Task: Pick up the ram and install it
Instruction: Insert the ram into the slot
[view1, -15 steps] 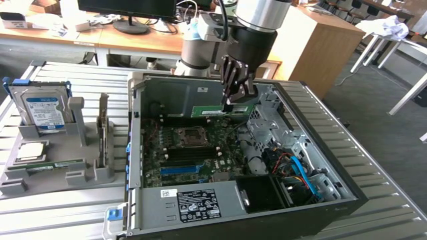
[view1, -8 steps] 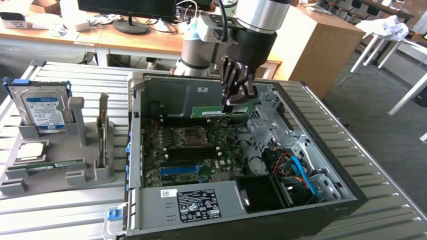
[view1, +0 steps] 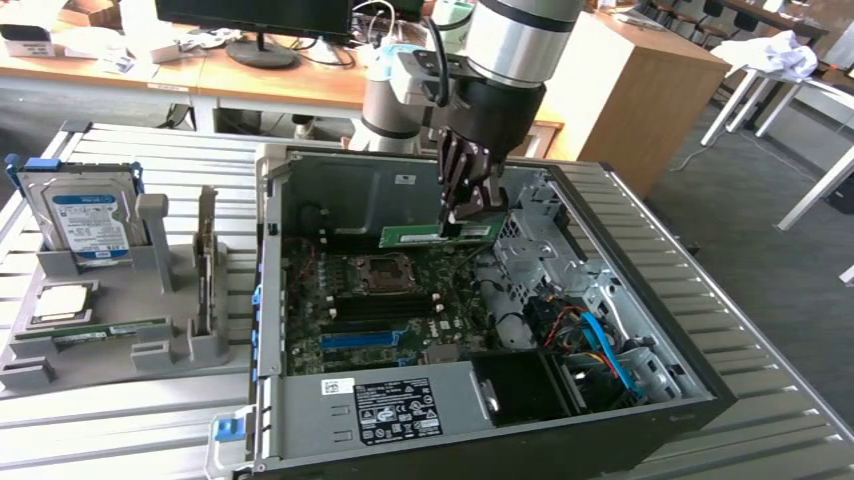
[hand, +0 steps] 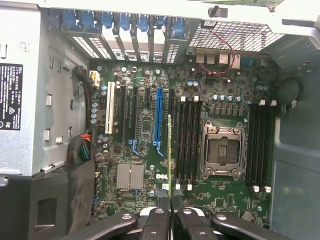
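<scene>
My gripper (view1: 465, 213) hangs inside the open computer case (view1: 667, 400), shut on the ram (view1: 441, 236), a long green stick held level above the motherboard (view1: 400, 320). From the wrist, the ram (hand: 170, 150) appears edge-on as a thin line running out from between my fingertips (hand: 171, 201). It hovers beside the row of black memory slots (hand: 189, 145), next to the processor socket (hand: 222, 150), and is clear of the board. A second green ram stick (view1: 96, 331) lies in the grey holder (view1: 200, 350) at the exterior view's left.
The holder also carries a blue-labelled hard drive (view1: 87, 222) and a square silver processor (view1: 64, 300). In the case sit a power supply (view1: 387, 408), blue and orange cables (view1: 601, 345) and a drive cage (view1: 534, 215). More slots (hand: 260, 145) flank the socket.
</scene>
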